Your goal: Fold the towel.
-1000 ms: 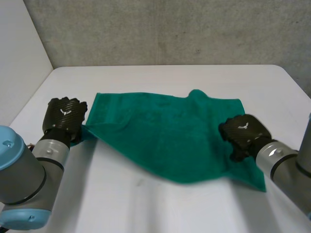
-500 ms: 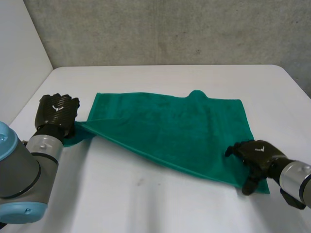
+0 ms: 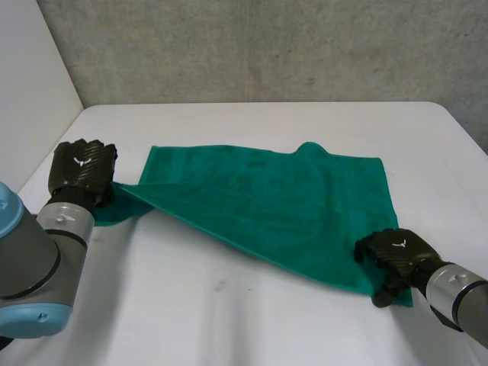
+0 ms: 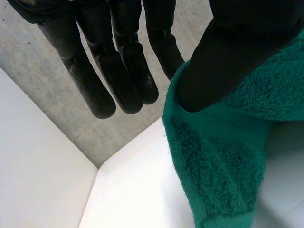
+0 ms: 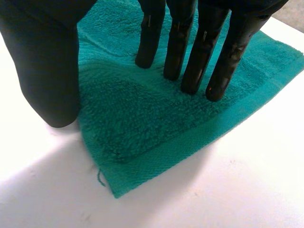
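Note:
The green towel (image 3: 267, 198) lies spread on the white table (image 3: 229, 313), with its near left corner lifted and drawn taut to my left hand (image 3: 82, 171). In the left wrist view the thumb (image 4: 232, 57) pinches that corner of the towel (image 4: 223, 166) while the other fingers (image 4: 118, 66) stay straight beside it. My right hand (image 3: 396, 258) rests at the near right corner. In the right wrist view its straight fingers (image 5: 199, 47) touch the towel (image 5: 142, 128) and its thumb (image 5: 52, 71) stands at the cloth's edge.
A grey concrete wall (image 3: 267, 46) runs behind the table's far edge. A white panel (image 3: 30, 91) stands along the left side, close to my left hand. Bare tabletop stretches along the near edge between the two arms.
My right hand has slid from the towel's right middle back to its near right corner. My left hand has pulled its corner further left, drawing the lifted fold flatter and tighter.

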You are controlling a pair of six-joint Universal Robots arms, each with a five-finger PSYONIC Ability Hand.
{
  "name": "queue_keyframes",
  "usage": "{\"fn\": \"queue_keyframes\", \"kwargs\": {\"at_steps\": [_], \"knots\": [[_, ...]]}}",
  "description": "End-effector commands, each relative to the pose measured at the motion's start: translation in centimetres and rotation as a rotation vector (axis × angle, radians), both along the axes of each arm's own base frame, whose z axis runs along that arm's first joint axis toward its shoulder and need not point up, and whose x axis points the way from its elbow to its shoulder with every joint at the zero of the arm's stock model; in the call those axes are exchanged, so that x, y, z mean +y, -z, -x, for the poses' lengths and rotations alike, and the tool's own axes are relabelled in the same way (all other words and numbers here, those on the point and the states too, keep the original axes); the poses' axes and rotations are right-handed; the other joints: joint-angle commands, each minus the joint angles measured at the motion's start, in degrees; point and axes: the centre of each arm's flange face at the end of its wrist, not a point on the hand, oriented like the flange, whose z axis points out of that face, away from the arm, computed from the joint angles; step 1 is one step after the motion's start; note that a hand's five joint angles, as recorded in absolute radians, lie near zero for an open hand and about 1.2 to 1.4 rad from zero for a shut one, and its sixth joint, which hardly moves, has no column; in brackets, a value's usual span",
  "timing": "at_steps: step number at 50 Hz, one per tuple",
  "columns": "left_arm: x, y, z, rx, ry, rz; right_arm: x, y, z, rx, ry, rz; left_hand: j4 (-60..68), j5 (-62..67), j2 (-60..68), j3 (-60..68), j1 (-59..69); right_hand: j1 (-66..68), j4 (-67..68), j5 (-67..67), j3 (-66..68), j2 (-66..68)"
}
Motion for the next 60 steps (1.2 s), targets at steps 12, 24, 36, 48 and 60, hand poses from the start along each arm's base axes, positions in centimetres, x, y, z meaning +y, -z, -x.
{"fn": "queue_keyframes", "kwargs": {"at_steps": [12,24,36,48,60], "knots": [[0.1,0.1,0.0,0.000,-0.001,-0.008,-2.1,-1.9,1.0,-0.008,0.108,0.145,11.49,14.70,11.37,11.65,14.30,50.56,45.23,46.93,45.17,45.35],[0.4,0.4,-0.1,-0.008,-0.001,-0.040,-2.1,-1.8,1.0,0.004,0.109,0.148,11.49,14.70,11.37,11.65,14.30,18.33,13.00,14.70,12.94,13.12],[1.5,1.4,-0.3,-0.045,0.003,-0.133,-2.0,-3.7,1.2,0.017,0.112,0.218,11.49,14.70,11.37,11.65,14.30,50.56,45.23,46.93,45.17,45.35],[7.4,-6.7,-2.9,-0.061,-0.025,-0.173,1.2,-16.3,2.1,0.176,0.066,0.463,11.49,14.70,11.37,11.65,14.30,50.56,45.23,46.93,45.17,45.35],[9.4,-7.6,-3.0,-0.148,0.047,-0.194,3.8,-17.8,2.5,0.377,-0.046,0.352,11.49,14.70,11.37,11.65,14.30,50.56,45.23,46.93,45.17,45.35]]}}
